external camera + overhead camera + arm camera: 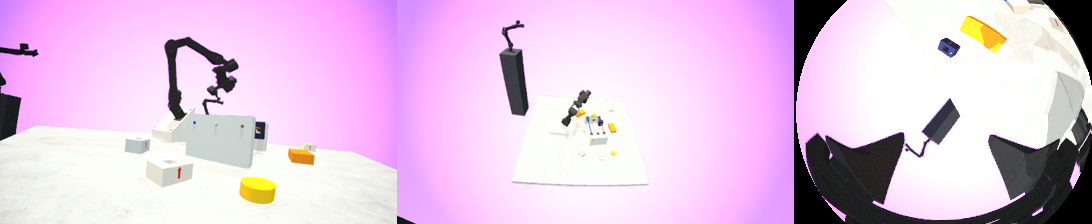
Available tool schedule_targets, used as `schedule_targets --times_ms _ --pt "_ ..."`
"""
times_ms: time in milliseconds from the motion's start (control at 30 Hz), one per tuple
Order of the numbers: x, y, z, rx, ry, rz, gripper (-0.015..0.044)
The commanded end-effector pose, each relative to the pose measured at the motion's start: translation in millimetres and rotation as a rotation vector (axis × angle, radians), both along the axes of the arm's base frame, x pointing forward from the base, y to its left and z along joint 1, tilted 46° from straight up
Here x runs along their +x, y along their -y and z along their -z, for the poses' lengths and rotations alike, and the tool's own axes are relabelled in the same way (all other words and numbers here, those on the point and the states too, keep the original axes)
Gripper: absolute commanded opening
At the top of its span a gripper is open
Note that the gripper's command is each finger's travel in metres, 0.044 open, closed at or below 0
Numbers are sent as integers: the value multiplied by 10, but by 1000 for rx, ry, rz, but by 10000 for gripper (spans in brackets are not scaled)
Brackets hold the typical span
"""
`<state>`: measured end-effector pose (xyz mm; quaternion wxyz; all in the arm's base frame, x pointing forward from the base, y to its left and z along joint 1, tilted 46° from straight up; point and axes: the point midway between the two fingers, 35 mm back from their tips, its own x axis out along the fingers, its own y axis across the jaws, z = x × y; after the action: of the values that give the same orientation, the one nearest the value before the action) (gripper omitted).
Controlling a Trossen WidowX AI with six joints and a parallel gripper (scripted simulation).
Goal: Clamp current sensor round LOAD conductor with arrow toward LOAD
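Note:
A small dark blue block (pixel 949 47) with a red mark stands alone beside an orange block in the wrist view. It looks like the loose sensor; how far it is open and where its arrow points cannot be told. My gripper (pixel 947 139) (pixel 220 89) is open and empty, raised above the table, with that block well beyond its fingertips. The grey rack carries a blue conductor (pixel 589 127), a white one and an orange conductor (pixel 602 128). Another dark blue block (pixel 600 123) (pixel 260 130) sits round the orange conductor. The LOAD lettering is not readable.
Orange blocks (pixel 612 127) (pixel 301 157) (pixel 983 34) flank the rack (pixel 218 143). A yellow disc (pixel 613 153) (pixel 257 191) and pale boxes with red arrows (pixel 601 157) (pixel 169 173) stand in front. A dark pedestal (pixel 513 83) (pixel 941 121) with another arm stands beyond the table.

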<state>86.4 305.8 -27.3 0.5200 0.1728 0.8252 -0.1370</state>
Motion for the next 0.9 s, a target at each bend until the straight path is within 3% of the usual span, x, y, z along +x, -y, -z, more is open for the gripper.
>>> schedule_targets --times_ms 0,233,433,633,867 --pt "408 7 -201 150 136 -34 440" --pt "1318 221 -777 388 523 -94 440" --pt "1986 675 -1366 445 918 -143 440" --pt "2434 1334 -2019 349 1326 -196 440" --pt "2573 2243 -2809 36 1751 -263 440"
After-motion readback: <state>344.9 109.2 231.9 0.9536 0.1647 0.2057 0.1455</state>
